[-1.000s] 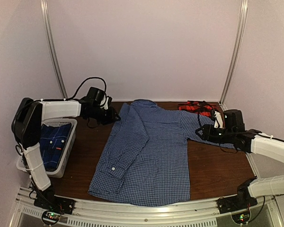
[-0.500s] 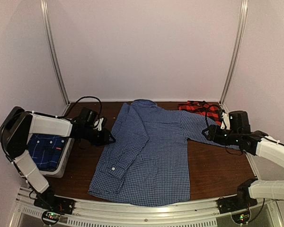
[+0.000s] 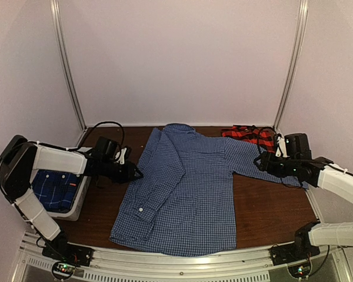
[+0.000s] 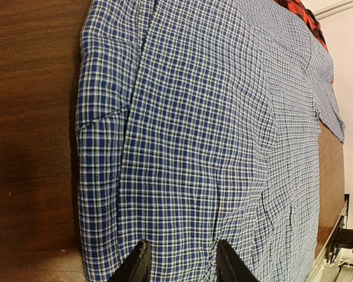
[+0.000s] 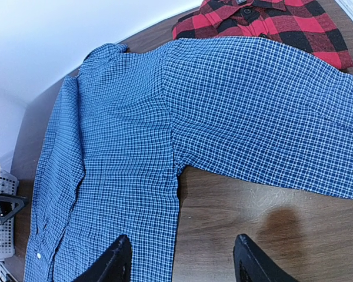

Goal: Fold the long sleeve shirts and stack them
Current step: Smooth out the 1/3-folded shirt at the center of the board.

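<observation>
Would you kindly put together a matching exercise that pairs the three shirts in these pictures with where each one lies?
Things:
1. blue-and-white gingham shirt
2. red-and-black plaid shirt
3. dark blue plaid shirt

Places:
A. inside the white basket at the left
B. spread flat across the middle of the table
C. at the table's far right corner

Pairs: 1-B, 2-C, 3-A

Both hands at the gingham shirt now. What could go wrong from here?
1. The right sleeve lies against the red plaid shirt; when the open right hand pinches the sleeve, it might catch red cloth too and drag it along.
2. The left hand sits at the folded-in left side of the gingham shirt; a shallow pinch may lift only the top layer and undo that fold.
</observation>
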Controlling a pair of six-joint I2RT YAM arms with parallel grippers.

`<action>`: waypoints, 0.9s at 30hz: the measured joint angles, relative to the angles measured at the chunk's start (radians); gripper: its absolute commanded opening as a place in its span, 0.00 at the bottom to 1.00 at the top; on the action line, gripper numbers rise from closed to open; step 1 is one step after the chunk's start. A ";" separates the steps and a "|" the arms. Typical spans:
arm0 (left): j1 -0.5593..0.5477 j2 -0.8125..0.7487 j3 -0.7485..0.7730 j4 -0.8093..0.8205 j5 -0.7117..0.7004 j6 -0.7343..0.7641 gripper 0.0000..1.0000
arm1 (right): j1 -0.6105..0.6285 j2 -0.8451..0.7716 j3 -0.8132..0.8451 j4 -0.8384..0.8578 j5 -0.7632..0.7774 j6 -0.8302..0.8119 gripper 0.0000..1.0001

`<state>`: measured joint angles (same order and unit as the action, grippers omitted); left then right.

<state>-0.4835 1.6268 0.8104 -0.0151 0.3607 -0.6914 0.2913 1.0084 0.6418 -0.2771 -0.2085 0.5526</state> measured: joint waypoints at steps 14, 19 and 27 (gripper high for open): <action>0.000 -0.001 -0.059 -0.011 -0.045 -0.011 0.38 | -0.043 0.117 0.007 0.074 -0.046 0.021 0.61; 0.000 -0.037 -0.122 -0.009 -0.024 -0.049 0.35 | -0.043 0.129 -0.003 0.130 -0.084 0.031 0.62; -0.033 -0.144 -0.242 -0.028 0.003 -0.146 0.36 | -0.048 0.232 -0.003 0.169 -0.098 0.027 0.64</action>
<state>-0.5163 1.4826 0.5682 -0.0433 0.3637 -0.8371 0.2428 1.2404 0.6392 -0.1085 -0.3065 0.5797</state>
